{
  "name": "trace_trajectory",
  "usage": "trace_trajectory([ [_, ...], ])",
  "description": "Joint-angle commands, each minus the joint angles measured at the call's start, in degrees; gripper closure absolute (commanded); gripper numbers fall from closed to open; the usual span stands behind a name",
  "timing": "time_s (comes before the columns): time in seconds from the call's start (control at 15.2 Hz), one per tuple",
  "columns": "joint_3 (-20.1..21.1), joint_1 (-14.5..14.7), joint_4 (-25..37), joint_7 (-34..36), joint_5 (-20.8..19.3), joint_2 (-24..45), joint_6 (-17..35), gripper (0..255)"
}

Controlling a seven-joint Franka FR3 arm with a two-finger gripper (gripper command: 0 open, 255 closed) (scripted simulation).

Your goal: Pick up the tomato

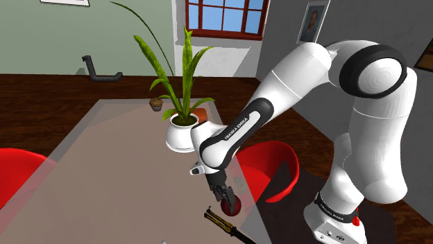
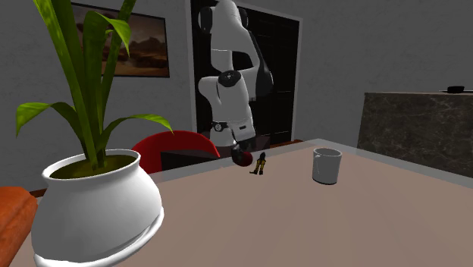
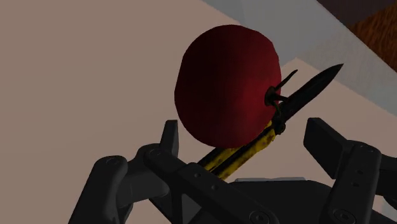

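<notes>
Tomato (image 3: 226, 83) smooth, dull red skin; plant pot (image 2: 98, 205) glossy white; tabletop (image 2: 341, 227) smooth, faintly reflective.

A black-and-yellow folding knife (image 1: 221, 222) lies just beside the tomato (image 1: 232, 205), crowding that side; whether they touch is unclear. Both sit near the table (image 1: 104, 173) edge, with a red chair (image 1: 270, 166) just beyond it. The gripper (image 1: 224, 196) hangs right over the tomato, fingers apart. The white plant pot (image 1: 182, 136) and its long leaves (image 1: 187, 76) stand well apart along the same edge, and a mug (image 2: 327, 165) stands on the knife's far side. Toward the shoulder view's left the tabletop lies wide open.
</notes>
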Motion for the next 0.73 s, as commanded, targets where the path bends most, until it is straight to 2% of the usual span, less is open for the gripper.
trace_trajectory([
  [0.0,0.1,0.0,0.0,-0.5,0.2,1.4,1.4,0],
  [0.2,0.1,0.0,0.1,-0.8,0.4,2.6,2.4,0],
  [0.26,0.1,0.0,0.1,-0.8,0.4,2.6,2.3,255],
  [0.66,0.1,0.0,0.0,-0.8,0.3,2.4,2.2,255],
])
